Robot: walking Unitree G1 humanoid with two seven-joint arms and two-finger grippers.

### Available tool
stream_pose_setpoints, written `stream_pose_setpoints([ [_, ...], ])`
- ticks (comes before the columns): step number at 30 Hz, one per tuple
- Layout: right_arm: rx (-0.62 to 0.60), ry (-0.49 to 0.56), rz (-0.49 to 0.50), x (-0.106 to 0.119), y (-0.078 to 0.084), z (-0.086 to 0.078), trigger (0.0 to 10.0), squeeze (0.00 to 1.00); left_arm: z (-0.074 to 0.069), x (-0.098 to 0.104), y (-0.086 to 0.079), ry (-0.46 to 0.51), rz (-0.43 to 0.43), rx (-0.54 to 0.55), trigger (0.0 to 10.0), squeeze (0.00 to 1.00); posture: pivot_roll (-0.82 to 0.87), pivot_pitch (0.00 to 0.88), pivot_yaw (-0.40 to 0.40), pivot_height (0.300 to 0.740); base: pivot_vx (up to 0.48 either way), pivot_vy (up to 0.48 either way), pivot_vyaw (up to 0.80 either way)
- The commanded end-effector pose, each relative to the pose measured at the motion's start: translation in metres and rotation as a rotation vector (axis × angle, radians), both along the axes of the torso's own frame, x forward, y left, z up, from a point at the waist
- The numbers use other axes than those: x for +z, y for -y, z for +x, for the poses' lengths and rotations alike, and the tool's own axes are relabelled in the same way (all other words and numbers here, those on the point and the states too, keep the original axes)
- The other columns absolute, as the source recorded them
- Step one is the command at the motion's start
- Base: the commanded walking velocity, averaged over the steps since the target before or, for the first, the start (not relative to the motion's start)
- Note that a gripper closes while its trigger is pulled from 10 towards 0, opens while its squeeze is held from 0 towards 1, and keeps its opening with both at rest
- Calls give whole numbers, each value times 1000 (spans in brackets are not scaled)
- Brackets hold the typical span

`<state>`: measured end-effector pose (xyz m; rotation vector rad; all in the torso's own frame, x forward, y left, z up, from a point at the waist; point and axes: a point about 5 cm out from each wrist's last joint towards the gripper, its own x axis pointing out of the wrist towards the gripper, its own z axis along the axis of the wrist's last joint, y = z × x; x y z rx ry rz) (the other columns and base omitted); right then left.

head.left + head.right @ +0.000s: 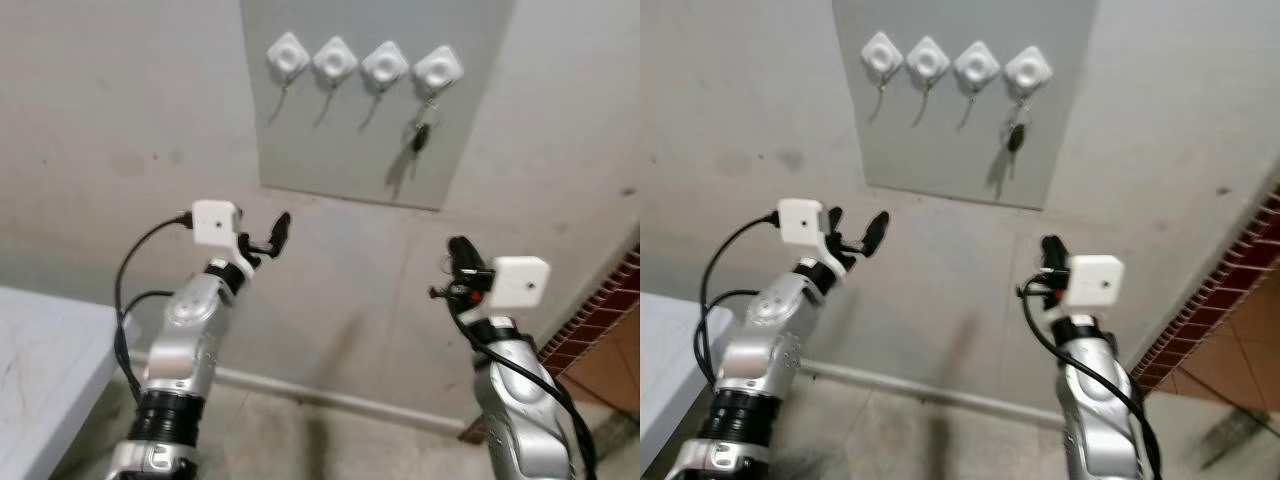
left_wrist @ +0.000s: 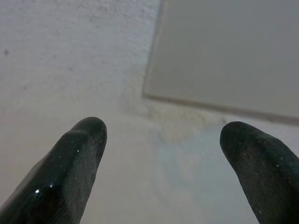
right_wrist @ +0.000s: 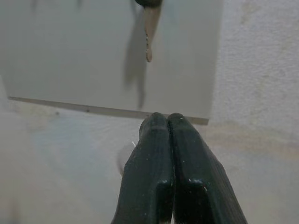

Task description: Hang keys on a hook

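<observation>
Below the grey panel [image 1: 375,100], right gripper [image 1: 459,249] is pressed shut, holding a thin key ring, clear of the wall. Left gripper [image 1: 268,236] stands wide apart near the panel's lower edge. Keys [image 1: 421,135] hang from the rightmost hook [image 1: 438,69]; three hooks beside it bare.

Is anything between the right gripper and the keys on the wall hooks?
Nothing visible. The keys already hang from the rightmost hook; the right gripper, fingers shut on a thin key ring, sits below them with only bare wall between.

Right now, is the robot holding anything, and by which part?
A thin key ring, in the right gripper. The left gripper is open, the right gripper shut on the ring; the keys hang from a hook.
</observation>
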<state>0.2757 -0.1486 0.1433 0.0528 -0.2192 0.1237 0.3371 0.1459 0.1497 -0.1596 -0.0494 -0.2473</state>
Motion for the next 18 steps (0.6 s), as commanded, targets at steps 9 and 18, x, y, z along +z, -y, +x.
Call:
stream_pose_setpoints([
  [9, 129, 23, -11, 7, -9, -1, 10000, 0, 5, 20, 15, 92, -15, 7, 10000, 0, 110, 59, 19, 740, 89, 0, 0],
  [18, 293, 82, -5, 25, -26, -3, 10000, 0, -8, 37, 34, 232, 78, -98, 10000, 0, 111, 63, 14, 740, 0, 0, 0],
])
